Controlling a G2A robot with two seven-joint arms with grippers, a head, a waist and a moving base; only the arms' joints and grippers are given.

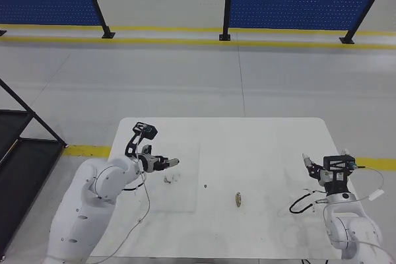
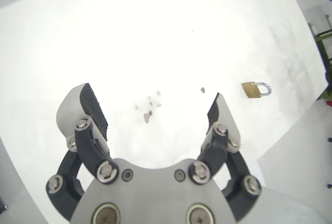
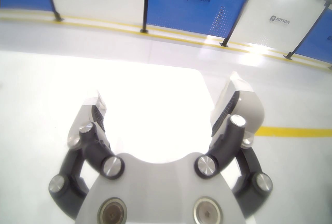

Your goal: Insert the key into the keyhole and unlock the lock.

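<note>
Top view first: the left claw (image 1: 170, 162) is hovering over the left part of the white surface (image 1: 264, 145). The small metal key (image 1: 171, 178) is lying just below it in the frame, untouched. The brass padlock with the steel shackle (image 1: 238, 198) is resting at lower centre, well apart from the key. The right claw (image 1: 323, 158) is sitting at the right edge of the surface.

Over to the left wrist view: the left claw (image 2: 152, 90) is gaping wide and gripping nothing. The key (image 2: 147, 116) is lying flat mid-frame, between the two fingers. The padlock (image 2: 255, 89) is lying on its side at the right of the frame, its shackle pointing right.

Right wrist view now: the right claw (image 3: 166, 85) is standing open and empty over a corner of the surface. Blue and white fence panels (image 3: 197, 2) are running across the top of the frame.
</note>
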